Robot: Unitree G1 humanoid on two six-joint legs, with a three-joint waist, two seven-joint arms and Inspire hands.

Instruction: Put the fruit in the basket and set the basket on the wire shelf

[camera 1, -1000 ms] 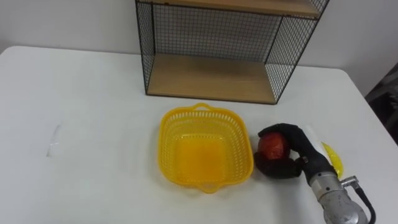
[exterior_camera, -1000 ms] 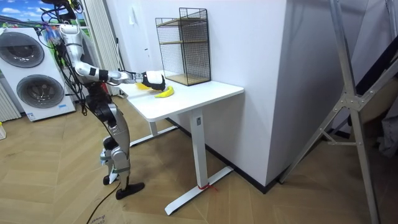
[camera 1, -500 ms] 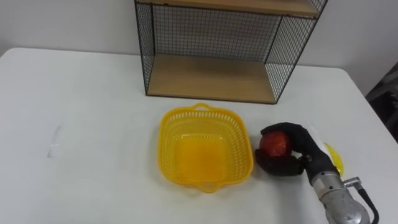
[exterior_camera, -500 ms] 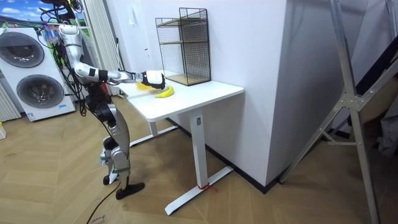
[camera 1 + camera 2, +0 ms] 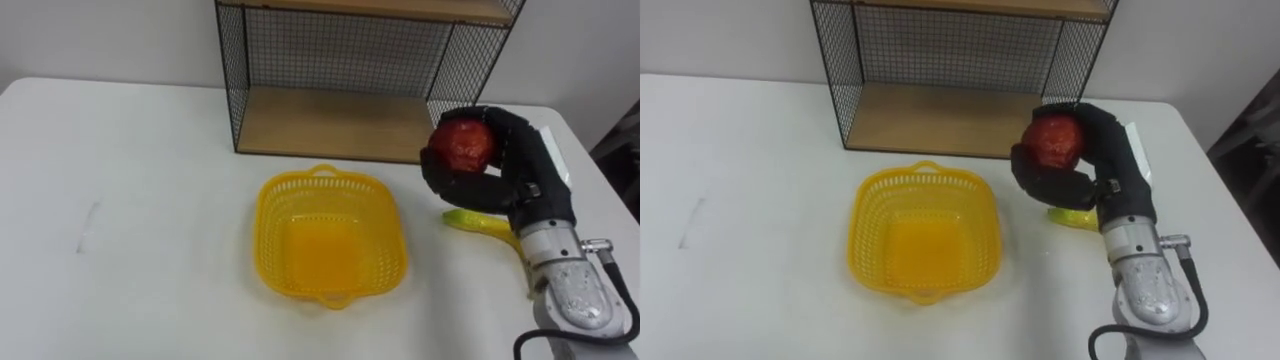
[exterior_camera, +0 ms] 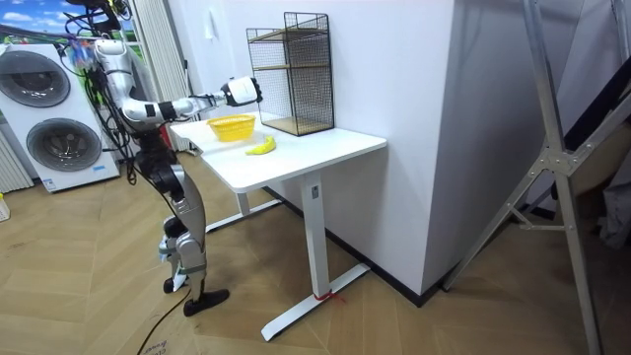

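Right hand point(image 5: 522, 175) curled tight round a red apple point(image 5: 462, 143), fingers over the top, thumb underneath, apple showing between them. Hand and apple are up in the air, clear of the table point(image 5: 130, 170). Room view agrees: hand point(image 6: 243, 92) sits well above the tabletop with the arm stretched out over it. In the eye views the apple is right of the basket point(image 5: 268, 218), not over it, and lines up with the lower right corner of the wire shelf point(image 5: 340, 60). Banana point(image 5: 478, 223) lies flat on the table just below the hand, right of the basket and apart from it, one end hidden behind the wrist. So both fruits are outside the basket. Basket is yellow plastic, open weave, small handles at the near and far rims, upright. It sits mid-table, near the shelf front but not touching it. Shelf is black wire mesh with wooden boards and stands at the back of the table by the white wall; lower board point(image 5: 335, 125) faces the basket. Faint grey mark point(image 5: 88, 225) on the table far left. In the room view the robot stands on a wood floor at the end of the table on the room view's left, knees a bit bent, washing machines point(image 6: 59, 143) behind it.
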